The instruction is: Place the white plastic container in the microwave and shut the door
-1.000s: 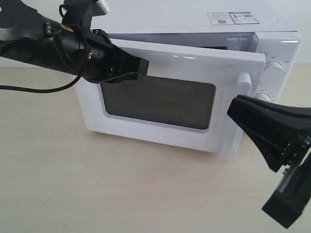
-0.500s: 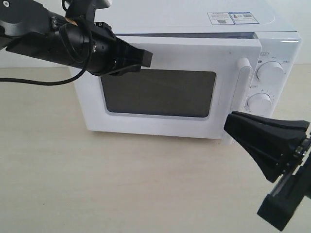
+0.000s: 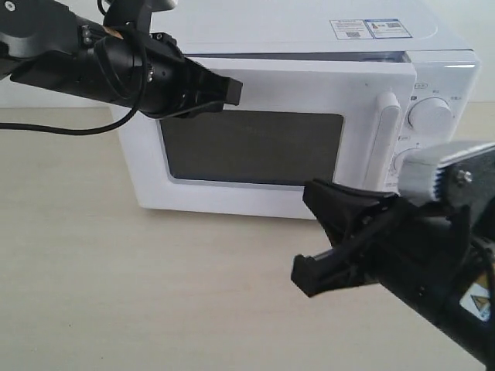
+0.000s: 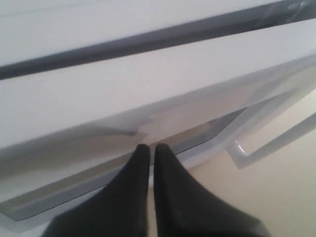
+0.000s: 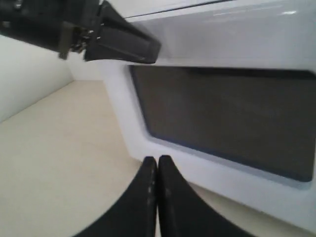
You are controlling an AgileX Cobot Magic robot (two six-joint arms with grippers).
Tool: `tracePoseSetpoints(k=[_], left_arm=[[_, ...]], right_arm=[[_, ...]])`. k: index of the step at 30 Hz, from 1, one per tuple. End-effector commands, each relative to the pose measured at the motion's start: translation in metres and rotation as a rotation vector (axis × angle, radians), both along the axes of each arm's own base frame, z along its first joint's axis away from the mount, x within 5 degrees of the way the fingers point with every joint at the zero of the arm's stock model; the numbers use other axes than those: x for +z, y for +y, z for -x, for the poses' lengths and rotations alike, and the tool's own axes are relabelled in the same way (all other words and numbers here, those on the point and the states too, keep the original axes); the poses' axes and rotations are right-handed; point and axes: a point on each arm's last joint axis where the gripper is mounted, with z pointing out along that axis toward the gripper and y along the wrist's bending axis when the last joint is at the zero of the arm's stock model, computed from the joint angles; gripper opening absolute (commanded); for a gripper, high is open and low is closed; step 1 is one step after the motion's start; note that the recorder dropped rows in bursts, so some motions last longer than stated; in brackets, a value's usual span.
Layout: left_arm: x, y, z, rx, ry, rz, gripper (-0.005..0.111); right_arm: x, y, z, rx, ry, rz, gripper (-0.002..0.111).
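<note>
The white microwave (image 3: 278,31) stands at the back of the table with its door (image 3: 255,147) still slightly ajar; the dark mesh window and white bar handle (image 3: 384,139) face me. My left gripper (image 3: 230,91) is shut, its tip resting against the door's upper left part (image 4: 148,98). My right gripper (image 3: 308,232) is shut and empty, hovering low in front of the door's lower right (image 5: 222,173). The white plastic container is out of view.
Two round white knobs (image 3: 430,116) sit right of the handle, the lower one partly behind my right arm. Stickers (image 3: 370,28) lie on the microwave's top. Beige tabletop (image 3: 116,286) stretches in front. A black cable (image 3: 46,127) trails from the left arm.
The door swung from wider ajar to nearly closed under the left gripper's push. The right arm has swung left and turned, now nearer the middle in front of the door.
</note>
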Motion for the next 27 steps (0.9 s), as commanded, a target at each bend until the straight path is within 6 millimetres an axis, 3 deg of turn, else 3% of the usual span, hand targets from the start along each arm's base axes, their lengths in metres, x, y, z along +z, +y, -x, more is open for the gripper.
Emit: tracePoseSetpoints(k=[1, 8, 14, 22, 27], left_arm=[[0.002, -0.002, 0.001, -0.018, -0.006, -0.01, 0.004], [0.01, 0.002, 0.01, -0.063, -0.012, -0.053, 0.004], [0.022, 0.012, 0.03, -0.11, 0.002, -0.078, 0.004], [0.031, 0.053, 0.089, -0.056, -0.074, -0.029, 0.004], [0.031, 0.083, 0.139, -0.05, -0.101, 0.026, 0.004]], right_arm=[[0.015, 0.018, -0.02, -0.086, -0.11, 0.089, 0.0], [0.035, 0.022, -0.042, -0.278, -0.105, 0.183, 0.0], [0.042, 0.024, -0.056, -0.284, -0.066, 0.244, 0.0], [0.036, 0.002, -0.076, -0.355, -0.001, 0.269, 0.0], [0.038, -0.003, -0.08, -0.367, -0.032, 0.29, 0.0]])
